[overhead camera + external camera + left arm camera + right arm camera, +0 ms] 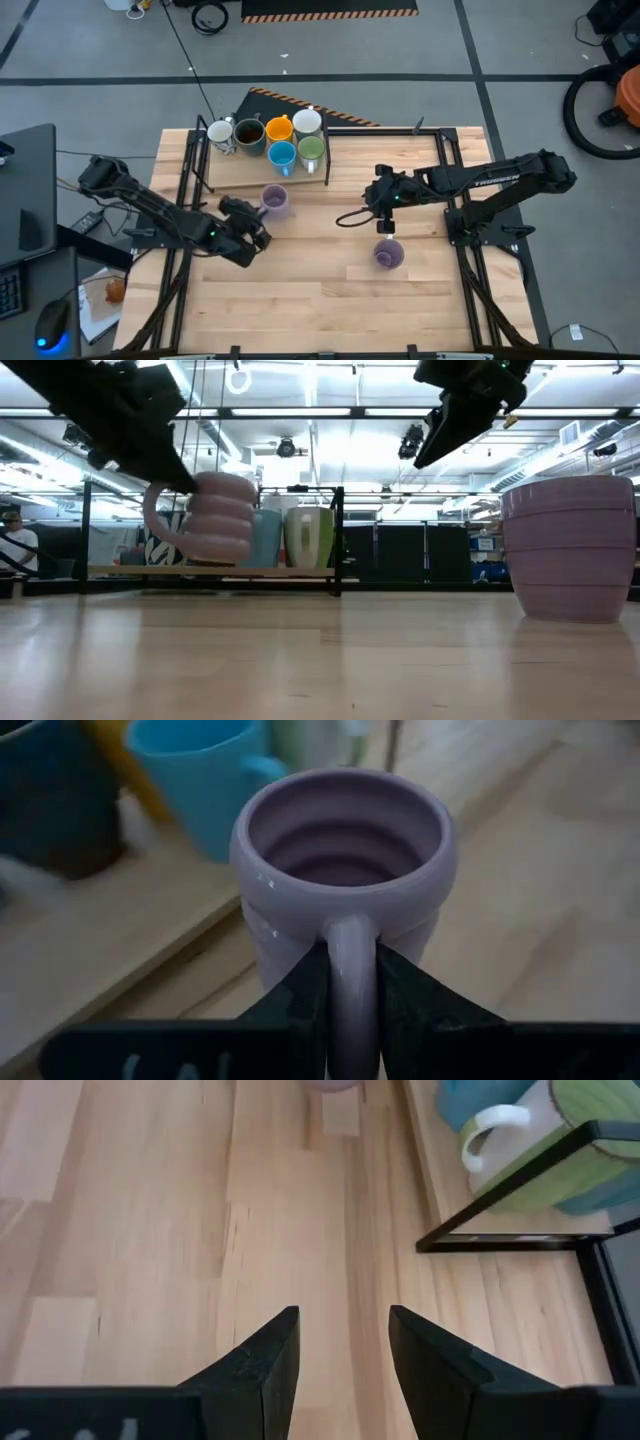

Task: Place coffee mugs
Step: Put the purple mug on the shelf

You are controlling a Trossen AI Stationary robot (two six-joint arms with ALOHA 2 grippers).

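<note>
Holding a lavender mug [345,850] by its handle, the left end effector [350,995] has its two fingers pressed on both sides of the handle, and the low view shows this mug lifted clear of the desk [330,300] and tilted a little. In the high view it hangs just in front of the low tray [212,183] at the far edge of the desk, where the other mugs stand close together: a white mug [221,133], a dark brown mug [249,133], an orange mug [279,128], a second white mug [307,121], a blue mug [282,155] and a green mug [311,150]. The second lavender mug [389,253] stands upright on the bare wood, nearer to the right edge. The right end effector [343,1355] waits above the middle of the desk with its fingers apart and nothing between them. I judge that the step now is to bring the held mug to its place and put it down. To do it well, the arm should first make the mug level, because a grip on the handle alone lets the body swing. It should go down slowly until the base rests flat, and only then let go. The fingers should open just enough to leave the handle, and the arm should draw back along the handle direction, so it does not push the mug or touch the tray.
</note>
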